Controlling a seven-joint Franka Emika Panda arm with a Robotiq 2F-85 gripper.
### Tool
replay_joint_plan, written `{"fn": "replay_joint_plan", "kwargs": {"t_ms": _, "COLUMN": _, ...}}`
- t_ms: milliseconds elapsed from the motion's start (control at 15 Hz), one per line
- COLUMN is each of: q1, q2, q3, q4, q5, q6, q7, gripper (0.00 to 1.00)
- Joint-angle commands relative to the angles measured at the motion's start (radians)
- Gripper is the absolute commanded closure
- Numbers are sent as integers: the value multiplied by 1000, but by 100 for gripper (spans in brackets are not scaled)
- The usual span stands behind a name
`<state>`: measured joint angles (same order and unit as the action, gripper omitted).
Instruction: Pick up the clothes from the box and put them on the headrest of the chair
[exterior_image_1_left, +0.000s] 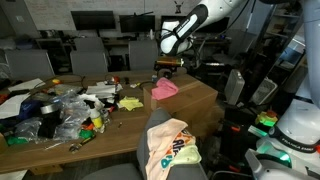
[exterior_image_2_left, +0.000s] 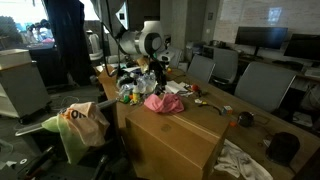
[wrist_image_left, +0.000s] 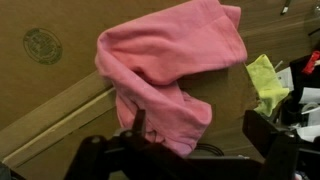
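One pink cloth (exterior_image_1_left: 165, 90) lies crumpled on top of the single cardboard box (exterior_image_1_left: 200, 105). One patterned garment (exterior_image_1_left: 172, 145) drapes over the chair (exterior_image_1_left: 157, 127) headrest. The gripper (wrist_image_left: 200, 128) hangs just above the pink cloth, its two fingers (wrist_image_left: 140, 122) spread apart and gripping nothing.

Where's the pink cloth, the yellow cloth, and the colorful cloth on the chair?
pink cloth (wrist_image_left: 170, 65), wrist view, middle of the bunched fabric.
yellow cloth (wrist_image_left: 264, 82), wrist view, centre of the visible piece.
colorful cloth (exterior_image_1_left: 172, 143), in an exterior view, middle of the draped fabric.
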<state>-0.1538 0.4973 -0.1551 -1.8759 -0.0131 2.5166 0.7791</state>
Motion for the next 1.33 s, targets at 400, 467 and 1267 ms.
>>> {"fn": "replay_joint_plan", "kwargs": {"t_ms": 400, "q1": -21, "q2": 189, "q3": -17, "q4": 243, "q5": 138, "q6": -163, "q7": -50, "gripper": 0}}
{"fn": "replay_joint_plan", "kwargs": {"t_ms": 467, "q1": -24, "q2": 202, "q3": -18, "q4": 259, "q5": 147, "q6": -172, "q7": -50, "gripper": 0}}
{"fn": "replay_joint_plan", "kwargs": {"t_ms": 1267, "q1": -48, "q2": 329, "q3": -20, "q4": 388, "q5": 190, "q6": -278, "q7": -48, "gripper": 0}}
